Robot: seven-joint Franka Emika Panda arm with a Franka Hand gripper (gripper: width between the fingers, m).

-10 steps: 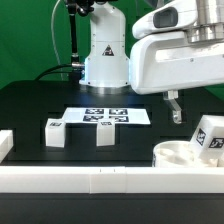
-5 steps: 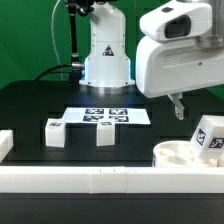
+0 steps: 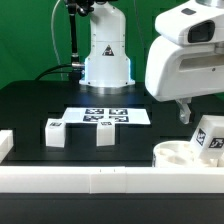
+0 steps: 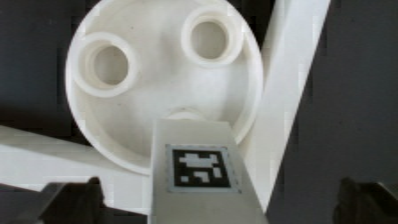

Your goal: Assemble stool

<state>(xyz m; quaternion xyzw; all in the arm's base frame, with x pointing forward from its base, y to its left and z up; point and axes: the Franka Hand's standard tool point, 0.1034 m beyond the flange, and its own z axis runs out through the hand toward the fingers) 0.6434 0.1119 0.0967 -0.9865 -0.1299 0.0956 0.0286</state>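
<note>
The round white seat disc (image 3: 178, 155) lies at the exterior view's right, close to the rail wall. One white tagged leg (image 3: 209, 136) leans on the disc's right side. Two more legs (image 3: 55, 133) (image 3: 104, 136) stand on the black table further left. My gripper (image 3: 188, 117) hangs just above and behind the leaning leg. In the wrist view the seat disc (image 4: 160, 95) shows two round sockets. The tagged leg (image 4: 206, 172) runs up between my fingers (image 4: 71, 202). My gripper (image 4: 217, 205) is open, with dark gaps on both sides of the leg.
The marker board (image 3: 105, 117) lies mid-table in front of the robot base (image 3: 105, 55). A long white rail wall (image 3: 100, 181) runs along the front, with a short end piece (image 3: 5, 145) at the exterior view's left. The rail (image 4: 295, 60) also passes beside the disc.
My gripper has moved toward the exterior view's right, coming over the leaning leg. The jaws stay wide. No part has moved.
</note>
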